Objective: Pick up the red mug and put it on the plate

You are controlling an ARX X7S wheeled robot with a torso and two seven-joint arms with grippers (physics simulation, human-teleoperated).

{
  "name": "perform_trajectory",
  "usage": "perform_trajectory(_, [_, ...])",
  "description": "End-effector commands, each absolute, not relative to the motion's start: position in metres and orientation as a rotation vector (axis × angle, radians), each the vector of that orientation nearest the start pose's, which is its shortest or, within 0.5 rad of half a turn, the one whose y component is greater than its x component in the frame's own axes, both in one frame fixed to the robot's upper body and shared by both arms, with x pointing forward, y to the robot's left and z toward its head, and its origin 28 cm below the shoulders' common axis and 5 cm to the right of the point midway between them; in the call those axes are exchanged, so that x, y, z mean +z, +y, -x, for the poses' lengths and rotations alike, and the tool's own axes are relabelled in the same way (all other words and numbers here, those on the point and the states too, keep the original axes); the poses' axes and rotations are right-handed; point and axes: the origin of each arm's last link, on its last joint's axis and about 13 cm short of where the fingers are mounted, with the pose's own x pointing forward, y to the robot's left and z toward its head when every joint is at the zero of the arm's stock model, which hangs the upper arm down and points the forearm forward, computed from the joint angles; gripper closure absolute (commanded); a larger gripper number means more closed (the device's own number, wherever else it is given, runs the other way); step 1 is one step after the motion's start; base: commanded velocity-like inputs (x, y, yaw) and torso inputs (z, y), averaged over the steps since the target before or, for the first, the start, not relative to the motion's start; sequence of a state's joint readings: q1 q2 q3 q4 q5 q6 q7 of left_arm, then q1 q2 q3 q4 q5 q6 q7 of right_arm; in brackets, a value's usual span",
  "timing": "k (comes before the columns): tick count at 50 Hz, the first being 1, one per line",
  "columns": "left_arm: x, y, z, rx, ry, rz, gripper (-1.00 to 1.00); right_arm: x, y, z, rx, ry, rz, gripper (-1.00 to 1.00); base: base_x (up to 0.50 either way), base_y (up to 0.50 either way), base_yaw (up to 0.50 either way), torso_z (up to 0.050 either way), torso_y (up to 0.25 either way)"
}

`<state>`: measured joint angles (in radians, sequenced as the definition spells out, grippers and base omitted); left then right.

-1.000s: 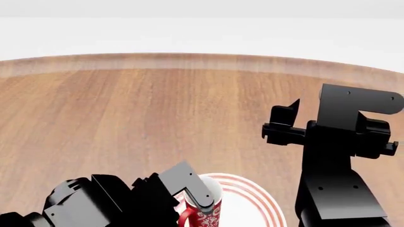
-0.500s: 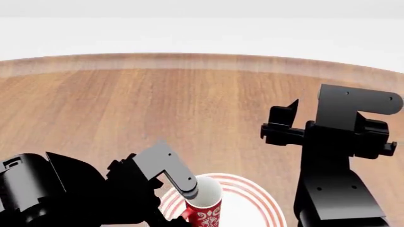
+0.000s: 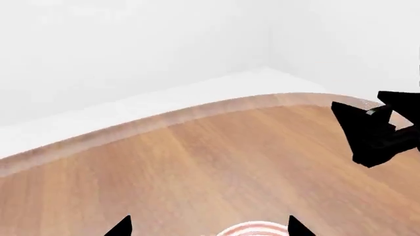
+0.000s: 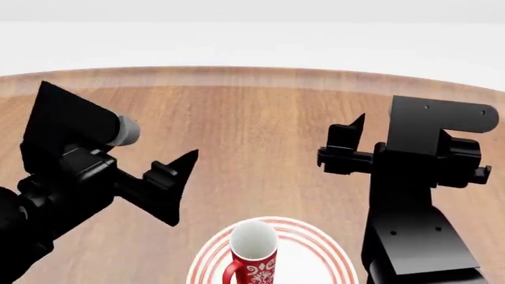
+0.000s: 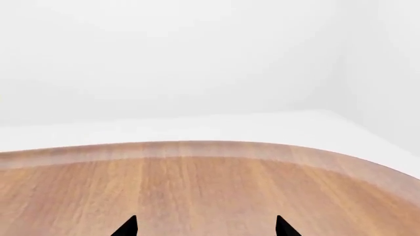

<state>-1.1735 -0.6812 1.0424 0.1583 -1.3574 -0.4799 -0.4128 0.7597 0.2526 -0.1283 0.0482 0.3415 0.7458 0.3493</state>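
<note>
The red mug [image 4: 252,255] is seen upright on the plate [image 4: 323,255] at the bottom edge of the head view, its white inside facing up and its handle turned toward the lower left. Only the upper part of the plate, with its red rings, is shown; the rest is cut off by the frame.

The left gripper [image 4: 175,188] is held above the wooden table [image 4: 252,124], up and to the left of the mug and clear of it. A clear gap is visible between them. In the left wrist view its 2 fingertips [image 3: 122,227] are spread wide apart with nothing between them, and a sliver of the plate's rim [image 3: 253,228] is caught at the frame edge between the tips.

The right gripper [image 4: 341,148] is held to the right of the mug and farther from the robot, well apart from it. Its 2 fingertips [image 5: 126,227] are likewise seen spread wide in the right wrist view, with nothing held; only bare table [image 5: 210,191] lies ahead of them.
</note>
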Motion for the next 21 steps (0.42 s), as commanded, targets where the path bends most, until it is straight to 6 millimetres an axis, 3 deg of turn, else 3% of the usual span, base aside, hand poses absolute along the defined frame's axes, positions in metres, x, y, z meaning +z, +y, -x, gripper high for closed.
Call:
perform_trajectory(1, [0.230, 0.206, -0.291, -0.114, -0.157, 0.062, -1.00, 0.182, -0.128, -0.332, -0.184, 0.018, 0.030, -1.00, 0.00, 0.00, 0.00, 0.000, 0.000])
perform_trajectory(7, [0.230, 0.207, -0.292, 0.116, -0.306, 0.044, -1.00, 0.188, -0.126, -0.329, -0.169, -0.037, 0.040, -1.00, 0.00, 0.00, 0.00, 0.000, 0.000])
perform_trajectory(21, [0.222, 0.200, -0.296, 0.099, -0.318, 0.038, -1.00, 0.209, -0.111, -0.309, -0.083, -0.260, 0.123, -1.00, 0.00, 0.00, 0.00, 0.000, 0.000])
